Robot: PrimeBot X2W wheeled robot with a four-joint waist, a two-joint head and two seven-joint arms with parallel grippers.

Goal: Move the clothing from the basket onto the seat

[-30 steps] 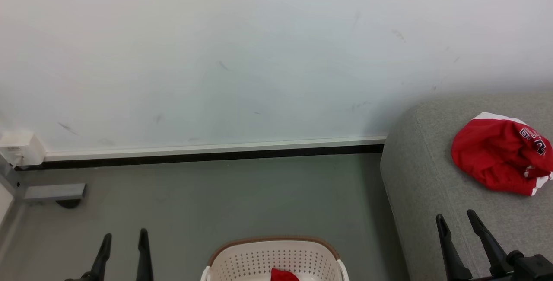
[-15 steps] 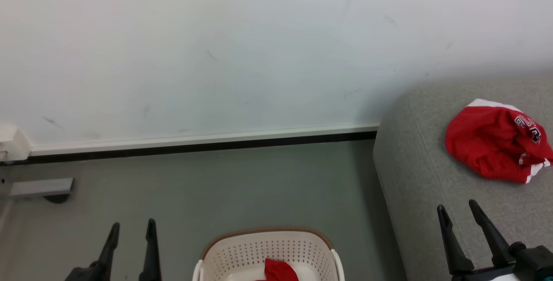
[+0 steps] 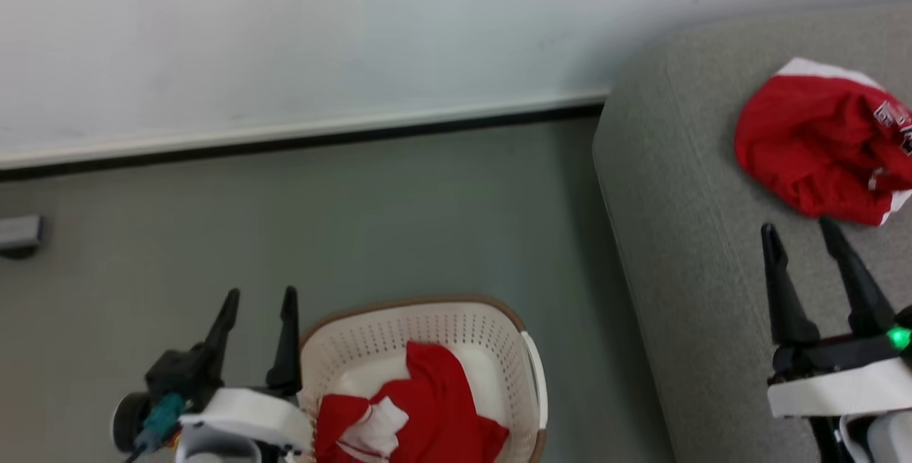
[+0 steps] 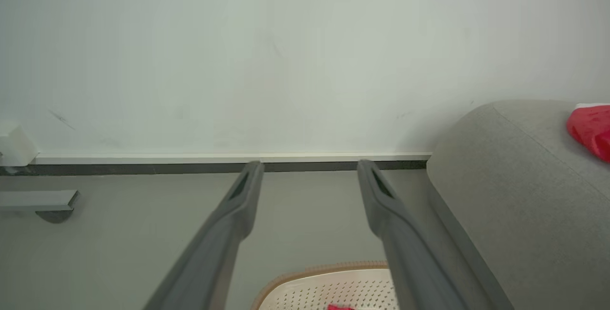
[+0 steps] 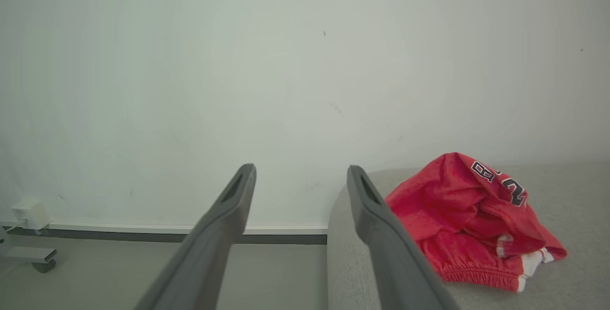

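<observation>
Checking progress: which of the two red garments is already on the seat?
The lettered red garment lies crumpled on the grey seat; the other red garment, showing white trim, sits in the basket.

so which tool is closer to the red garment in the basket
Left. The left tool sits beside the basket at its left rim, near the red garment inside; the right tool hovers over the grey seat, well past the basket's right side.
</observation>
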